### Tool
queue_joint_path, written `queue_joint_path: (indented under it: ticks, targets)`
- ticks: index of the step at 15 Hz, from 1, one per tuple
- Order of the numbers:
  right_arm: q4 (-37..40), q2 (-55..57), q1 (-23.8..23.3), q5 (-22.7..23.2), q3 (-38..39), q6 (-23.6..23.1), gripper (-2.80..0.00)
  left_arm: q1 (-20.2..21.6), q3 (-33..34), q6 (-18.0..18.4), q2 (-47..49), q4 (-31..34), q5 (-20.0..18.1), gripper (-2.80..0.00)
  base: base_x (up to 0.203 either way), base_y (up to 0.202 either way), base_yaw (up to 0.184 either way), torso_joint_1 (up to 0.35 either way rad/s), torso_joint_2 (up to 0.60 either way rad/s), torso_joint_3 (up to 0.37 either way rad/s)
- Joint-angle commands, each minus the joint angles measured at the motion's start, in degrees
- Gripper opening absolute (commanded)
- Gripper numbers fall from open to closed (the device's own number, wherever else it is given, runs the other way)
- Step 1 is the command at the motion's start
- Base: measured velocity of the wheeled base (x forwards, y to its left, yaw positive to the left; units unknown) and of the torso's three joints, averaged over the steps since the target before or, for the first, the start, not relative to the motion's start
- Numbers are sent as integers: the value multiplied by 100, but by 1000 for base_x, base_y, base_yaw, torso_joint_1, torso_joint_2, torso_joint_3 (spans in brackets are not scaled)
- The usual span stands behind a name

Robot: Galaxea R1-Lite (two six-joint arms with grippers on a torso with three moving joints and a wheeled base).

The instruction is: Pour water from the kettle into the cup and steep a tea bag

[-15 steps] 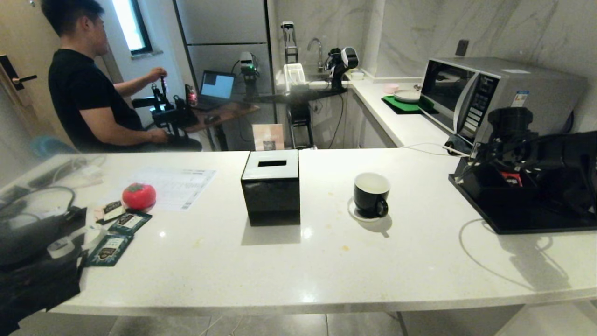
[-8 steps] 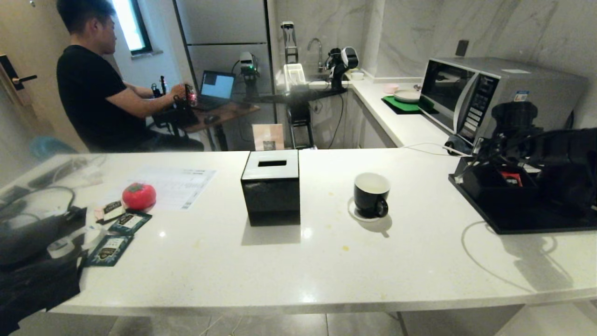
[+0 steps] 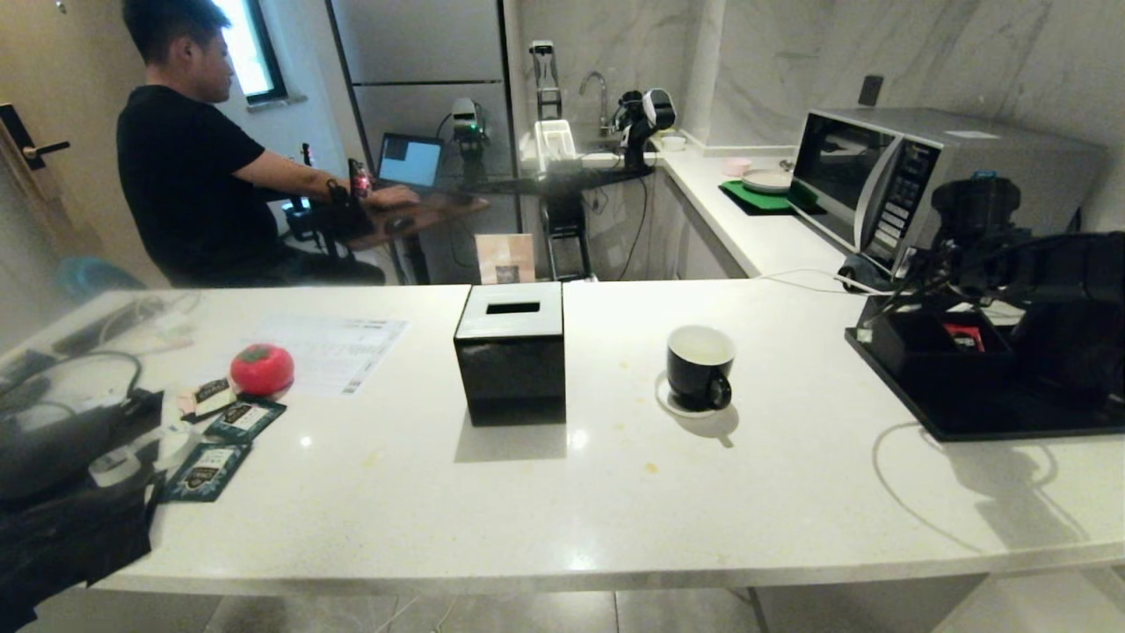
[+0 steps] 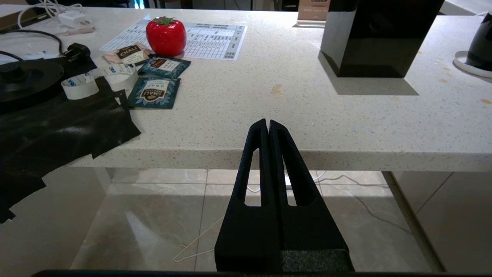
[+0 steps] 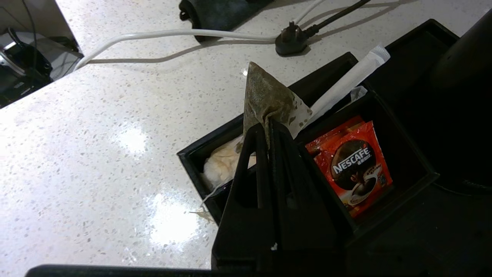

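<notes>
- Right hand [image 5: 269,125] pinches a pyramid tea bag [image 5: 269,98], which now hangs above the compartment of the black tray [image 3: 976,413] at the desk's right end; the arm has risen over the last second.
- Left hand [image 4: 268,124] pressed together, empty, parked above desk [image 3: 562,492] height.
- Cup [image 3: 699,365] sits on its saucer [image 3: 672,403] mid-desk, well apart from the tray; its fill level is not readable from here.
- Kettle: only a dark body beside the tray compartment in the right wrist view; uncertain.
- Person [image 3: 189,167] in the background has turned to a laptop.
- Judgement: bag is clear, so carrying it to the cup comes next.
</notes>
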Motion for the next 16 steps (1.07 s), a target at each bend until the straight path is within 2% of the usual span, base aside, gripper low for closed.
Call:
queue_joint_path:
  ticks: [1, 6, 16]
  targets:
    - [-2, -91, 25, -20, 40, 16, -280, 0, 0, 3, 0, -1, 5, -280, 0, 0, 0, 0, 0, 0]
    - [13, -225, 38, -66, 76, 86, -280, 0, 0, 3, 0, -1, 5, -280, 0, 0, 0, 0, 0, 0]
    - [-20, -759, 116, -73, 624, 180, -280, 0, 0, 3, 0, -1, 5, -280, 0, 0, 0, 0, 0, 0]
